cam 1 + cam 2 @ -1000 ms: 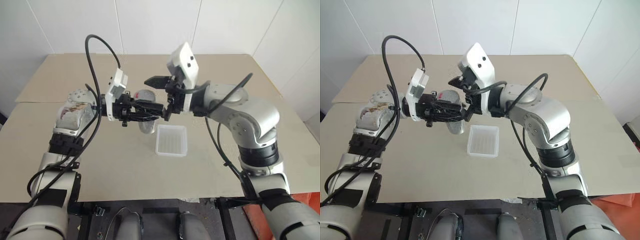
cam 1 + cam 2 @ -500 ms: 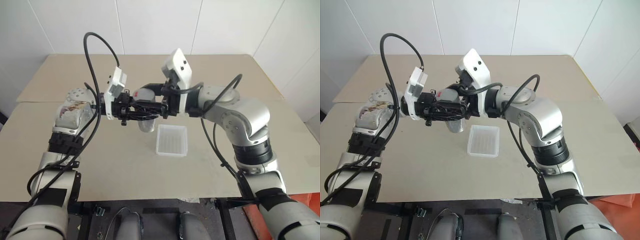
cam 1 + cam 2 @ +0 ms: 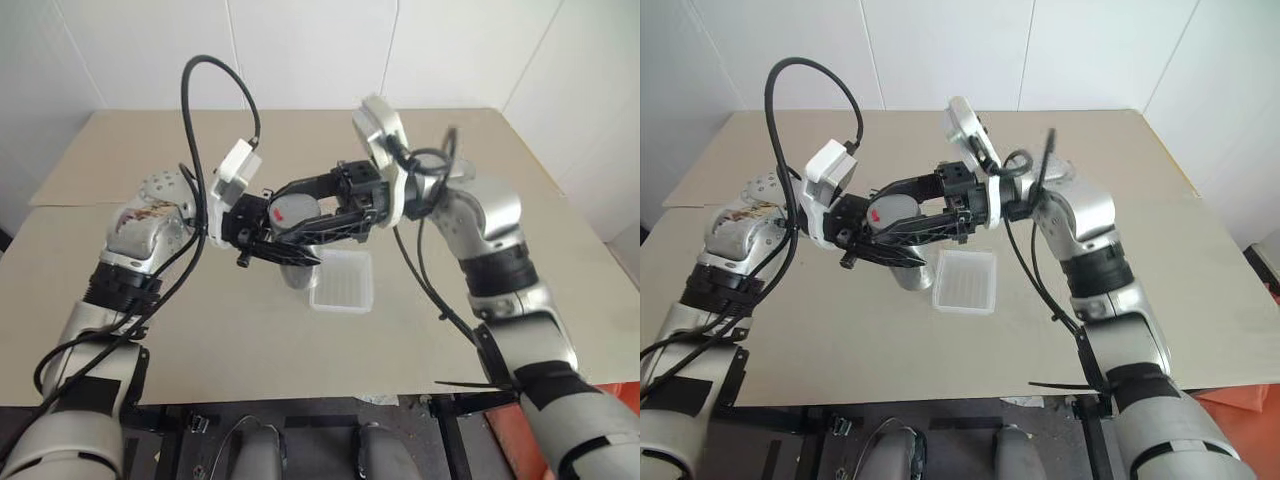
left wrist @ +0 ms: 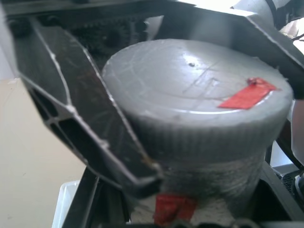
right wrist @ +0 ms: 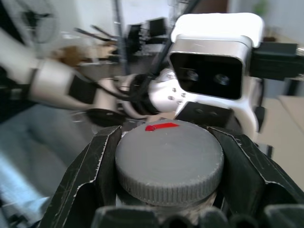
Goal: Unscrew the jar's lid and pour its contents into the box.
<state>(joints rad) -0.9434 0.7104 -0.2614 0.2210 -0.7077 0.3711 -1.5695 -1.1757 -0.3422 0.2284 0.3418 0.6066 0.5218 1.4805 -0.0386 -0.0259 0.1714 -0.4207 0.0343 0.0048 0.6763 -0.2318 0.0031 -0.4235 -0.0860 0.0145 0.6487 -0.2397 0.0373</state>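
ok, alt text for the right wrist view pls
The right gripper is shut on the lid, a round grey ribbed cap with a red mark, one black finger on each side of it. Beyond the lid sits the left arm's white wrist camera, with a blurred room behind.

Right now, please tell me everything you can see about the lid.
The lid is a round grey cap, plastic by its look, with a flat top, a ribbed rim and a red mark near its edge. It sits on the jar, not yet off. The right tool is shut on its rim, a black finger on each side. The left tool is shut on the jar below it, above the table beside the box.
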